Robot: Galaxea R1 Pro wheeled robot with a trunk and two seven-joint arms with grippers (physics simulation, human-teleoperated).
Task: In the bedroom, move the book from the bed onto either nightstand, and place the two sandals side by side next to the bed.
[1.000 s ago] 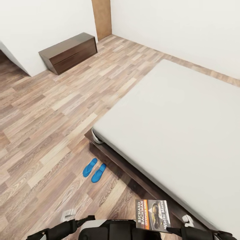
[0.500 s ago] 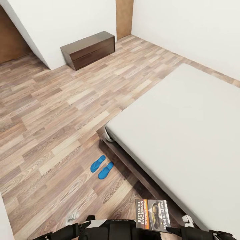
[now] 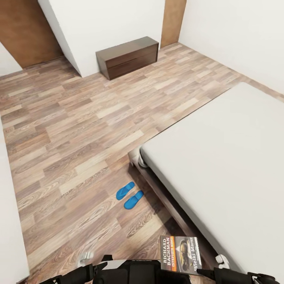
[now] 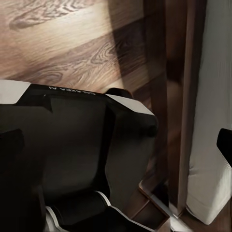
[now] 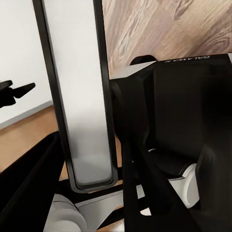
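**Book in hand, sandals paired, nightstand to be reached**

The left gripper [image 3: 88,261] is seen low at the near edge of the head view, tucked against the robot's trunk. Nothing can be made out between its fingers, and whether it is open or closed cannot be told.

Beyond it, across the plank floor [image 3: 71,130], a long low dresser [image 3: 128,57] stands against the far wall; it is not to be taken for a nightstand.

Further right, the two sandals [image 3: 125,190] [image 3: 134,199] lie side by side on the floor, just beside the corner of the bed's dark frame [image 3: 165,201]. That part of the task is judged done.

The book [image 3: 180,254] is held upright off the bed, close in front of the trunk, with its lower corner meeting the right gripper [image 3: 209,270]. In the right wrist view a tall thin panel [image 5: 77,96] is seen clamped between the dark fingers. From this the gripper is judged to be closed on the book near one edge.

The bed [image 3: 221,157] lies to the right, its frame near the held book.

Three risks are judged from here:
- The book could swing or slip out during a turn of the base, since it appears gripped by one edge.
- Its free corner could be knocked against the frame.
- The paired sandals could be run over and scattered if the base is driven forward along the bed.
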